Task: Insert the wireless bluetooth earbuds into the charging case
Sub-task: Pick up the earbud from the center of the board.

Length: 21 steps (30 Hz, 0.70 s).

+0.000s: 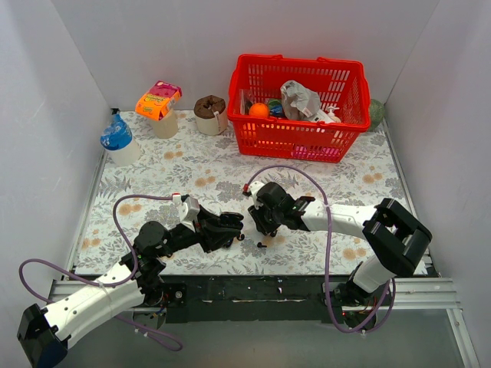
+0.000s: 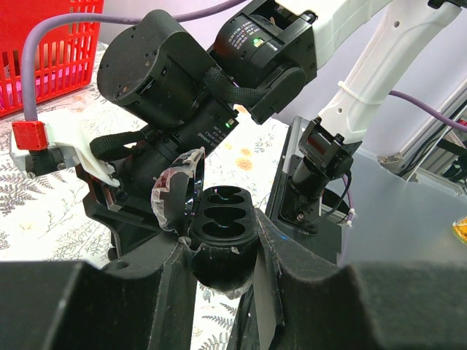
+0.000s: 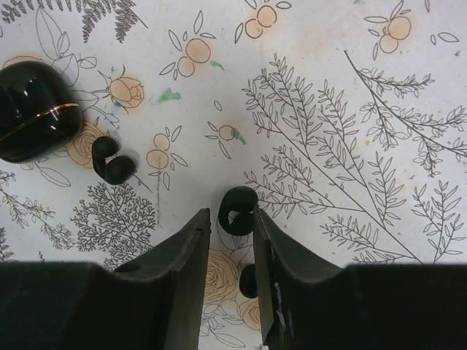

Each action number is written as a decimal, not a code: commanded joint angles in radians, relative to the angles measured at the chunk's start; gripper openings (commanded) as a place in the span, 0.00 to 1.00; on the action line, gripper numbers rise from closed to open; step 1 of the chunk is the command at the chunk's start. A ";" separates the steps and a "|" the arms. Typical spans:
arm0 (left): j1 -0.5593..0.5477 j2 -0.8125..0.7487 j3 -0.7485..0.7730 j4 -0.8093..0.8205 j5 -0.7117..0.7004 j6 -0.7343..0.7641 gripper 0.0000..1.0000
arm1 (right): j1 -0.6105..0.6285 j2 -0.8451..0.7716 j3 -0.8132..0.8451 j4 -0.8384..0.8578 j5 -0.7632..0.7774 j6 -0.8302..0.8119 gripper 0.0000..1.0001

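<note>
Through the right wrist camera the nearest earbud (image 3: 238, 200) lay at 12 o'clock from the right gripper (image 3: 230, 217), right in the mouth of the fingertips. As far as I could judge, its long axis ran roughly 12 to 6, in line with the fingers. The jaws stood narrowly apart. The bud looked to be against the right-hand finger, with a sliver of cloth showing on the other side, so I did not count it as pinched. A dark shape (image 3: 248, 281) sat deeper in the gap; I could not tell what it was.

A second earbud (image 3: 113, 160) lay at 10 o'clock, and a closed case (image 3: 33, 109) was just beyond it on the same bearing, both clear of the fingers.

The left gripper (image 2: 222, 257) was clamped on the open charging case (image 2: 222, 219), lid (image 2: 174, 198) hinged back toward 10 o'clock and both wells facing up and bare. From above, that case sat at 9 o'clock from the right arm's fingers, close by, so the carry would be short.

The tablecloth (image 1: 337, 165) gave free room toward 12 and 3 o'clock. Its near edge ran close at 6, and the red basket (image 1: 299, 103) stood well off at 12.
</note>
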 commanded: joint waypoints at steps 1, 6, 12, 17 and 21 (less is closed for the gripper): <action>0.004 0.001 0.010 0.002 -0.005 -0.001 0.00 | -0.006 -0.002 0.003 -0.010 0.047 0.013 0.36; 0.004 -0.001 0.010 0.002 -0.005 -0.002 0.00 | -0.010 -0.008 -0.003 -0.007 0.070 0.017 0.28; 0.004 0.003 0.012 0.002 -0.005 -0.002 0.00 | -0.013 -0.015 -0.006 -0.008 0.077 0.019 0.10; 0.004 0.001 0.013 -0.001 -0.003 -0.004 0.00 | -0.018 -0.025 -0.011 -0.013 0.071 0.019 0.01; 0.004 0.006 0.018 0.000 -0.005 -0.001 0.00 | -0.021 -0.062 -0.008 -0.034 0.079 0.021 0.01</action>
